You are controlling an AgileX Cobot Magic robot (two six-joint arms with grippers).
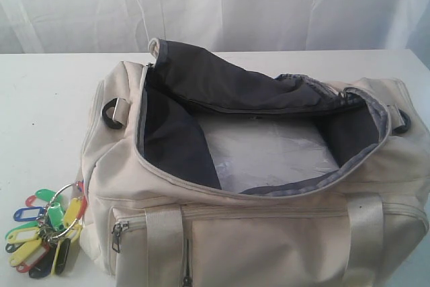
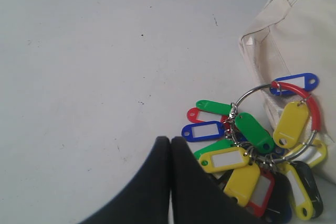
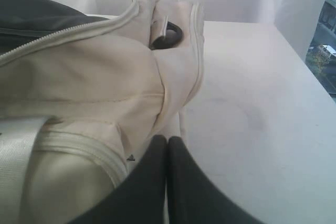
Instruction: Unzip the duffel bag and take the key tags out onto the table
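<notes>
Basically done imo: duffel bag (image 1: pixel 282 247) unzipped, key tags (image 1: pixel 47 230) on the table (image 1: pixel 40 99), left gripper (image 2: pixel 169 141) & right gripper (image 3: pixel 167 140) both closed w/ nothing held, next just back off.

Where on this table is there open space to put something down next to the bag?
Widest bare patch: the table left of the duffel bag, from the key tags back to the curtain. More bare table lies past the bag's other end. Crowded: front left, where the tags lie against the bag.
</notes>
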